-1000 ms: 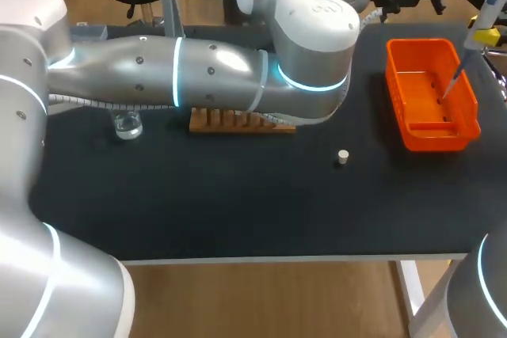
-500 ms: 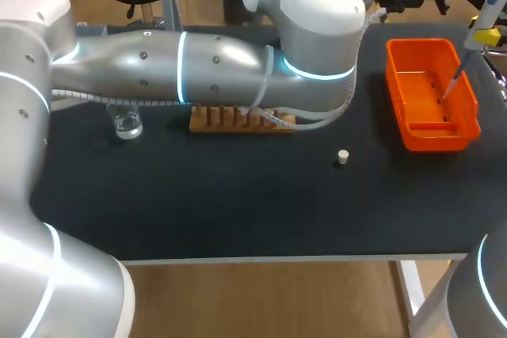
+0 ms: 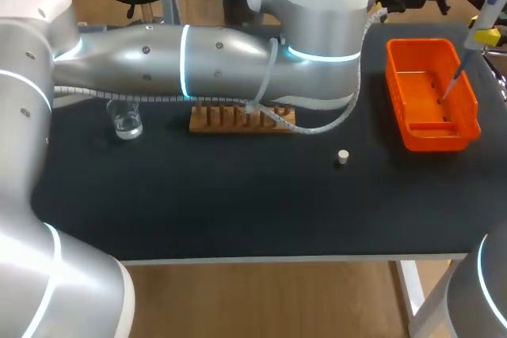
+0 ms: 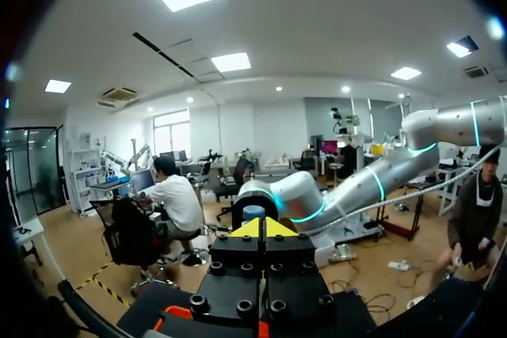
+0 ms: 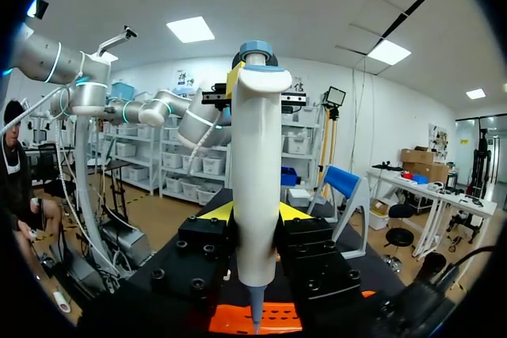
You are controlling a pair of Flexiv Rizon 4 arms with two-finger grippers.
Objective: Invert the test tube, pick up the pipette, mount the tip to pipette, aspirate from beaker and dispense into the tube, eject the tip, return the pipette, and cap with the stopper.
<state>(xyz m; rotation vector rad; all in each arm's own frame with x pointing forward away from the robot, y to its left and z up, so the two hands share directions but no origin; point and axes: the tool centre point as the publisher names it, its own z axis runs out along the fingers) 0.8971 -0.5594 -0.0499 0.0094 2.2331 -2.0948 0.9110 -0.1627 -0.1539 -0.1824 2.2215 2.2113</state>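
Here, the right tool (image 5: 255, 216) clamps the pipette (image 5: 255, 156) above the orange bin (image 3: 434, 137); the left tool (image 4: 265, 229) is clenched; the beaker (image 3: 127, 121) holds liquid.

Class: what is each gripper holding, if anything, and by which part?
The right gripper holds the pipette by its white body, between head and tip. The left gripper is shut, holding nothing.

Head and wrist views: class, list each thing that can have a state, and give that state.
right gripper: shut on pipette.
pipette: lower end over bin.
left gripper: shut, empty.
beaker: upright on table.
stopper: loose on table, capping nothing.
bin: open-topped.
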